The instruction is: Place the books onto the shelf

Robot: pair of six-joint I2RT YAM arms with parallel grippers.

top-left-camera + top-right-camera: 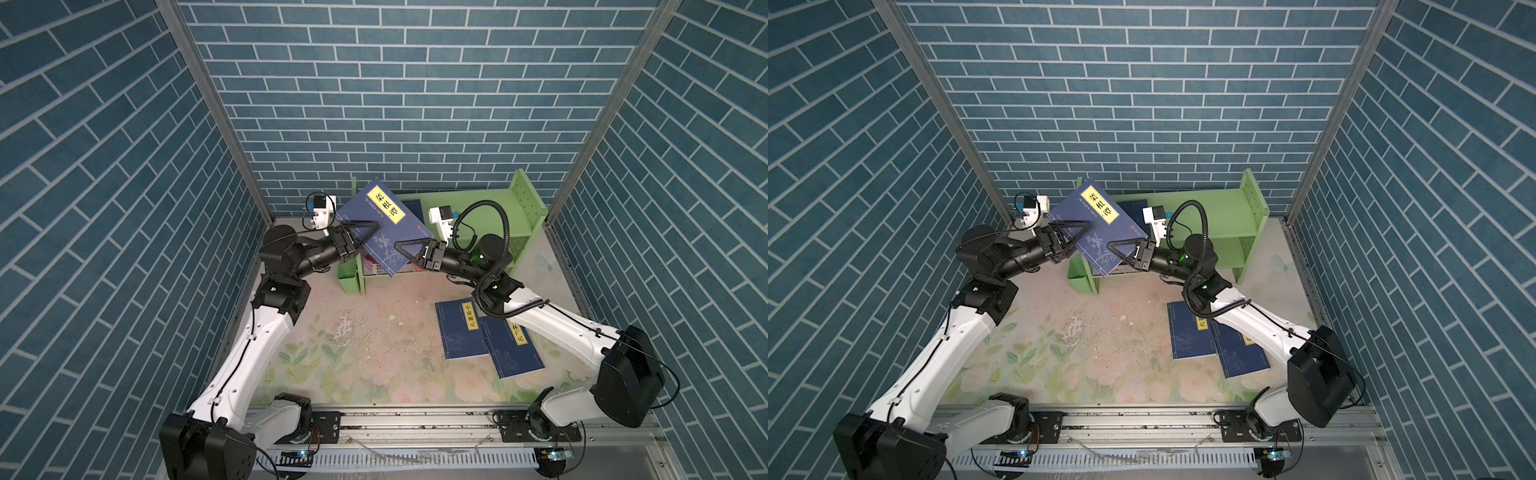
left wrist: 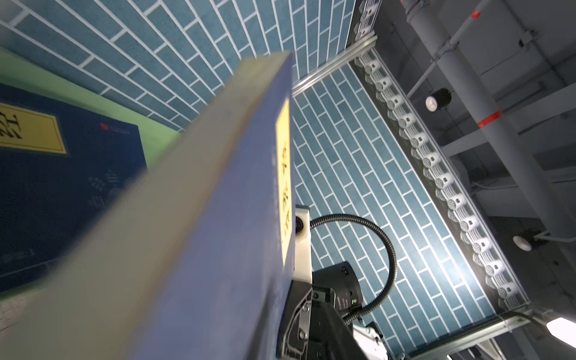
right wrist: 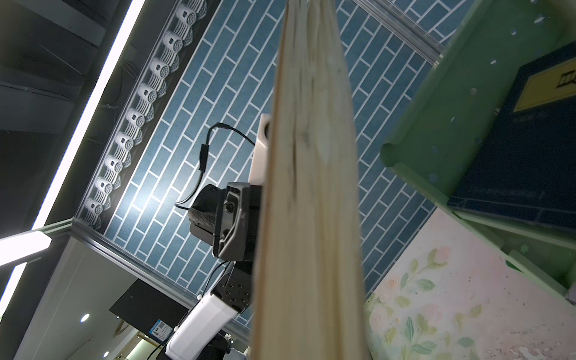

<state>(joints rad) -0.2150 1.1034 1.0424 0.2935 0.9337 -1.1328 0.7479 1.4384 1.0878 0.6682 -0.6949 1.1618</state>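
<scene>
While looking down through both top views, seeing a blue book [image 1: 395, 226] up in the air, tilted, covering the left end of the green shelf [image 1: 528, 199]. Pretty sure about the right hand [image 1: 399, 245]: clamped on the book's lower right edge, and getting the page edge dead centre in the right wrist view too. Can't tell about the left hand [image 1: 374, 226], honestly. Sitting at the book's left edge with a finger laid over the cover, but no way to see whether gripping or loose, and only getting the book up close from the left wrist view. Also spotting another book [image 1: 413, 208] lying flat on the shelf's top board, partly behind the lifted one. Down on the flowery worktop [image 1: 374, 340], counting two more books [image 1: 461, 330], flat, side by side and touching, half under the right arm. Also noticing a little green cup [image 1: 348, 278] on the shelf's left side, just below the left hand.
</scene>
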